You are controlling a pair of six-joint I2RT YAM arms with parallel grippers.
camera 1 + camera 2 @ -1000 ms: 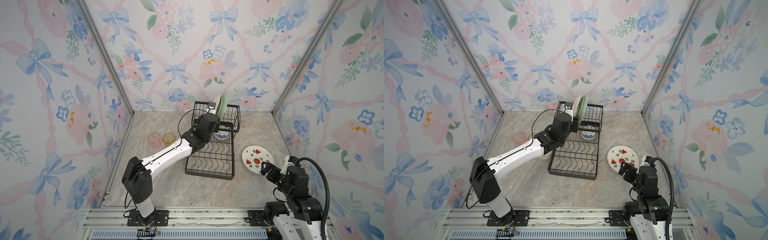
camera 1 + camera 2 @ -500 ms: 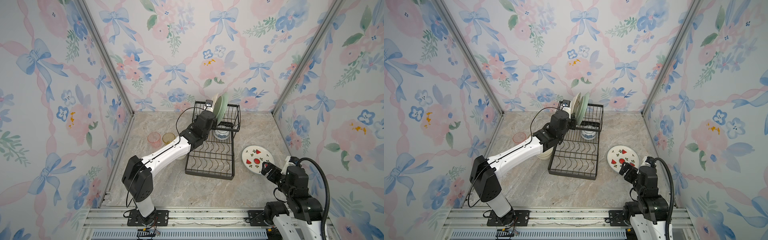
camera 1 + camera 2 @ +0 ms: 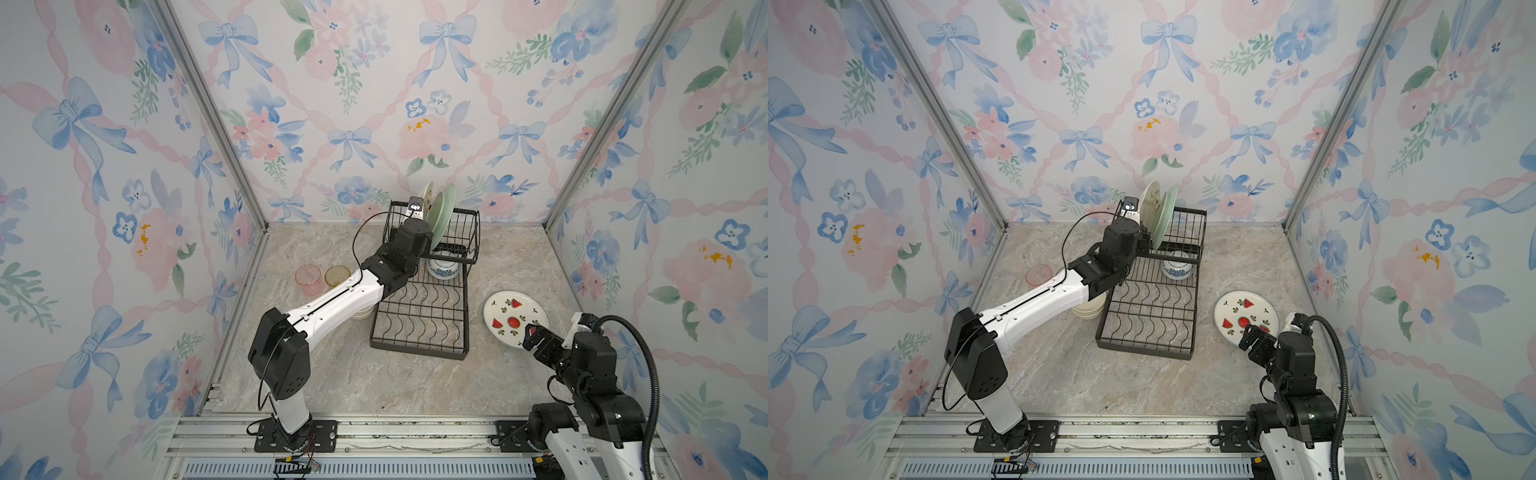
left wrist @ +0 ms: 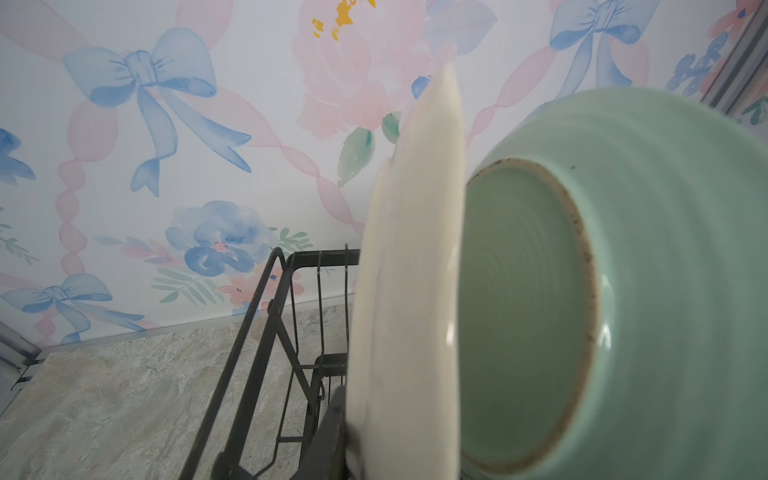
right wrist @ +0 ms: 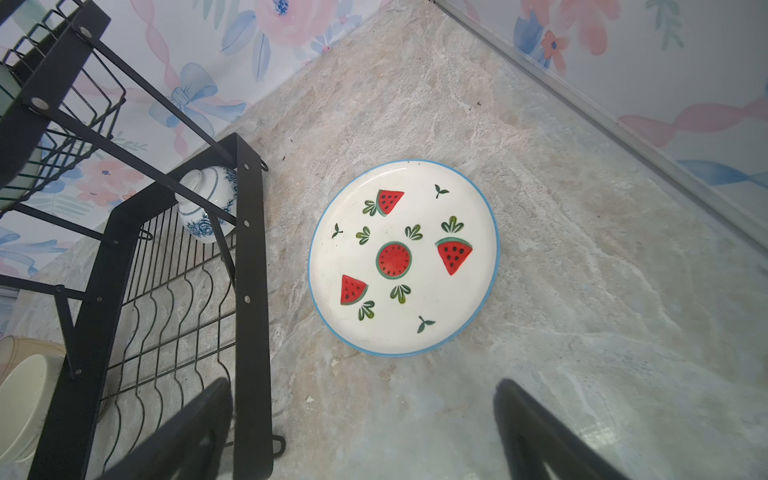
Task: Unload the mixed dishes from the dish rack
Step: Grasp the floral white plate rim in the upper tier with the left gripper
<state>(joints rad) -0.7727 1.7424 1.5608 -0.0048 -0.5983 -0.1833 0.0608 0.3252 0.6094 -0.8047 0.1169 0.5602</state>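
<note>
Over the last second the left arm has eased a little to the left at the dish rack, and the cream plate now stands slightly farther left above the rack's raised basket. The right arm has not shifted.

The left gripper is closed in on the cream plate at the basket's left end. In the left wrist view the plate runs edge-on through the middle, and one dark finger lies against its face. The other finger is hidden behind the plate. The pale green plate leans just beside the cream one, also on edge in the basket.

Under the basket, at the rack's far end, the blue-and-white patterned bowl sits on the lower tray. The curved dividers in front of it hold nothing.

Off the rack's right side the white watermelon-print plate lies flat on the marble table. The right gripper hovers near that plate's near edge with its jaws spread wide, touching nothing.

Off the rack's left side stand the pink tumbler and the yellow tumbler. The stacked cream bowls sit just beside the rack, partly under the left forearm.
</note>
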